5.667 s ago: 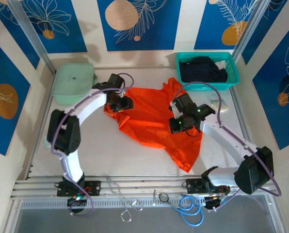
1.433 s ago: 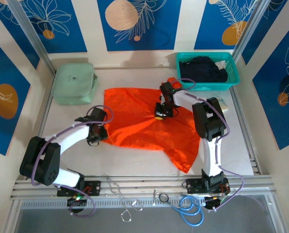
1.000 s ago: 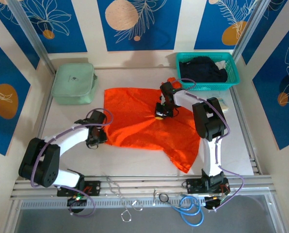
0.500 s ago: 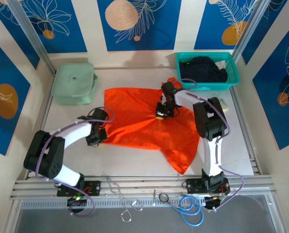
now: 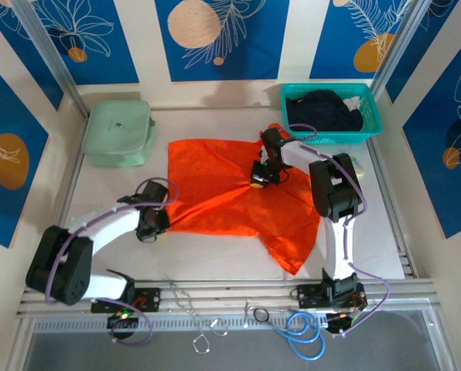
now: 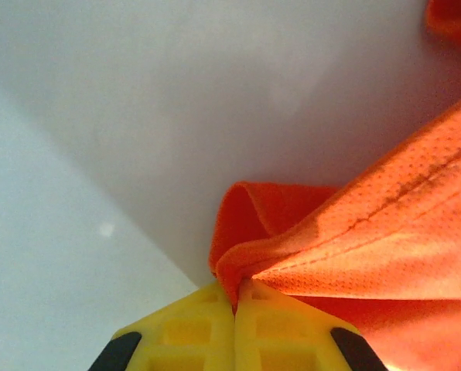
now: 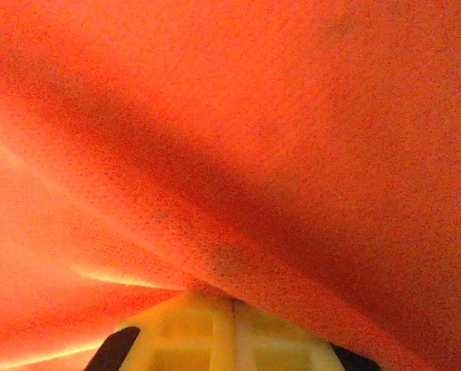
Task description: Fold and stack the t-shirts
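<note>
**Both grippers pinched onto the orange shirt, looks like a flatten-out step**

Starting at our end of the table (image 5: pixel 215 259). The left gripper (image 5: pixel 153 224) sits low at the near-left corner of the orange t-shirt (image 5: pixel 230 201). Its jaws are fully closed, with a fold of hem nipped between the yellow fingertips (image 6: pixel 199 321) (on the left wrist camera the cloth bunches right into the line where they meet). We reckon it has that corner so the edge can be drawn out taut and flat.

The shirt lies across the middle of the table. It's fairly smooth on the left, with a rumpled tail trailing toward the near right. So nothing's folded yet, and we'd call this squaring it up first.

Further back, the right gripper (image 5: pixel 261 176) is down on the middle of the shirt. It's clamped shut too, and in the right wrist view orange fabric runs into the closed fingers and drapes over them. From above, creases fan out from that spot, so we're guessing it's the counter-pull to the left one.

Along the far edge, the pale green box (image 5: pixel 118 133) sits far left, apart from the shirt. The teal basket (image 5: pixel 373 116) sits far right, with the black t-shirt (image 5: pixel 323 110) heaped inside waiting its turn. The orange shirt's far tip lies just beside that basket.
</note>
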Tool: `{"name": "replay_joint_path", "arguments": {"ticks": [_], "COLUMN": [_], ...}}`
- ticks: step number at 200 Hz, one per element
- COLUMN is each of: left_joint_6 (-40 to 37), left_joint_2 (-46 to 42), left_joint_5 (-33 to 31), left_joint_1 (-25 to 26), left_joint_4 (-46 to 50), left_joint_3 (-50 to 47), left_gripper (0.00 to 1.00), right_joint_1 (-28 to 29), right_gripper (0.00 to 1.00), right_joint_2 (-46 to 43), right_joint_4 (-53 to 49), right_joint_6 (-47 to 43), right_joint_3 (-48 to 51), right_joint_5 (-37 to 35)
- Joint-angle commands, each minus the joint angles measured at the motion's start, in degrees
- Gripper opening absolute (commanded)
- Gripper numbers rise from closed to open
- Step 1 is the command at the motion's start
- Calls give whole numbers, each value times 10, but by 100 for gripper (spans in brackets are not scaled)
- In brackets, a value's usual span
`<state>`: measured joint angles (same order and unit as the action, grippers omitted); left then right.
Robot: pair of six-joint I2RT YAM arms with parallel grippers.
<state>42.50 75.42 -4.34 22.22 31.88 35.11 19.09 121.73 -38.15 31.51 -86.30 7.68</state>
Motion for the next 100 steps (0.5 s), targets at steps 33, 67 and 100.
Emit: {"name": "replay_joint_path", "arguments": {"ticks": [33, 67, 100], "left_joint_6": [91, 135, 137], "left_joint_2": [-76, -113, -121], "left_joint_5": [64, 73, 56], "left_joint_1": [30, 59, 65], "left_joint_4": [17, 24, 38], "left_joint_3": [-80, -86, -81], "left_gripper": [0, 0, 0], "right_joint_1": [-5, 19, 63], "right_gripper": [0, 0, 0], "right_joint_2": [76, 81, 33], "right_joint_4": [-39, -43, -98], "right_joint_6": [1, -4, -55], "right_joint_3": [-45, -52, -102], "right_joint_5": [-26, -12, -7]}}
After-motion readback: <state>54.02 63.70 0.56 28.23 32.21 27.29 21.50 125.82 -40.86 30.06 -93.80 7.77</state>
